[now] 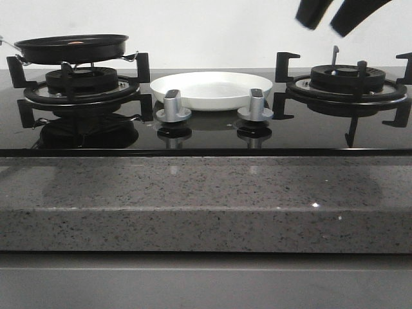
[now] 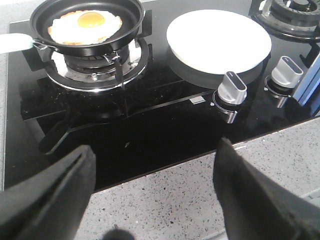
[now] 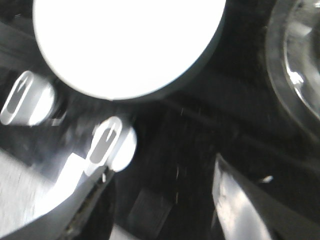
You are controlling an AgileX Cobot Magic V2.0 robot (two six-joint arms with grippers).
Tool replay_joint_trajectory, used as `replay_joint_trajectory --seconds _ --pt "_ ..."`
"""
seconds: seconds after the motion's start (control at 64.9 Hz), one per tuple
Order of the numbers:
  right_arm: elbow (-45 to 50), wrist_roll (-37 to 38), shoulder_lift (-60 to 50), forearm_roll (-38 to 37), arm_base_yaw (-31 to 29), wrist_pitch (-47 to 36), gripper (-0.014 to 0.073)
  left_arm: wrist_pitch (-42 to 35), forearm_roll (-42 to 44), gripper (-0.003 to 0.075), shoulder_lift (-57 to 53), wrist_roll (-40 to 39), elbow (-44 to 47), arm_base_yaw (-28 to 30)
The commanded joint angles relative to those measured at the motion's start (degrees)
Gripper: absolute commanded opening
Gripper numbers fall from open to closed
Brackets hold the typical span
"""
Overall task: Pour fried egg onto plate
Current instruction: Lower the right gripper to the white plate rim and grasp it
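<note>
Front cam: low, about counter height, facing forward across the hob (image 1: 206, 132), so the plate (image 1: 211, 89) shows edge-on. Left wrist cam: higher, looks down at an angle over the left burner (image 2: 95, 65). Right wrist cam: close, blurred, steeply down. All three share the plate and the two knobs (image 1: 174, 106).

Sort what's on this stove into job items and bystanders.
For the job: fried egg, frying pan holding it on the left burner, plate, left tool, open, right tool, open above.
Bystanders: two knobs, right burner, stone counter.
</note>
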Motion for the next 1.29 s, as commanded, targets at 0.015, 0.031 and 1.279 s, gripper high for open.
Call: replay_joint_trajectory --seconds 0.015,0.031,1.279 --pt "-9.0 2.4 4.0 1.5 0.0 1.9 0.0444 -4.8 -0.4 0.0494 0.4 0.2 -2.1 -0.4" --pt "-10.5 3.0 5.6 1.5 -0.1 2.6 0.0444 -4.8 -0.4 0.0494 0.4 0.2 -2.1 -0.4" --pt "-35.0 7.5 27.8 1.8 -0.2 10.2 0.0308 -4.8 -0.4 0.0494 0.4 0.2 -2.1 -0.4"
